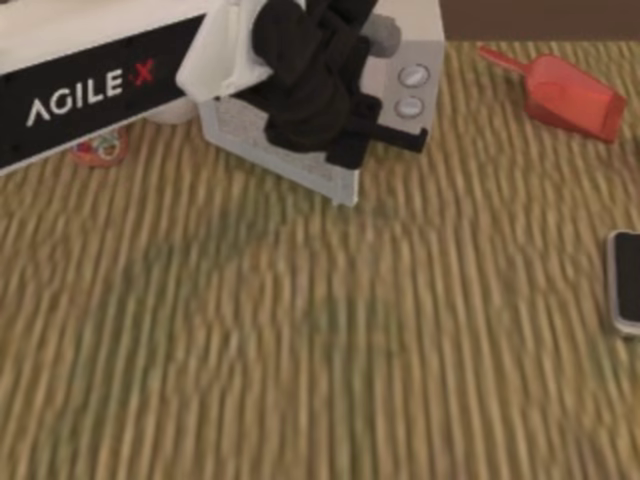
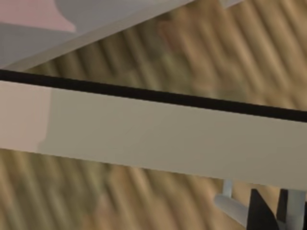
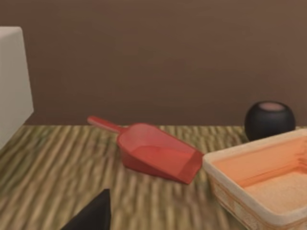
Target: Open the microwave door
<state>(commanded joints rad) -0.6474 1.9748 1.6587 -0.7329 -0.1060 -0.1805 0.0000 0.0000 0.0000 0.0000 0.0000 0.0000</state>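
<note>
Left arm (image 1: 90, 85) sits closest to the top cam; its gripper (image 1: 385, 135) is at the door (image 1: 285, 155), partly swung out from the microwave (image 1: 410, 60) at table's far edge. Can't tell if fingers grip. Risk: fingers slip off door edge, or pull drags the microwave. Right arm parked, out of the top view.

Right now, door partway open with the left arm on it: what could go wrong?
1. The left tool sits at the microwave door; its grip isn't visible, so it may slip off mid-swing.
2. Pulling could drag the light microwave instead of swinging the door.
3. The red scoop lies nearby on the right.
</note>
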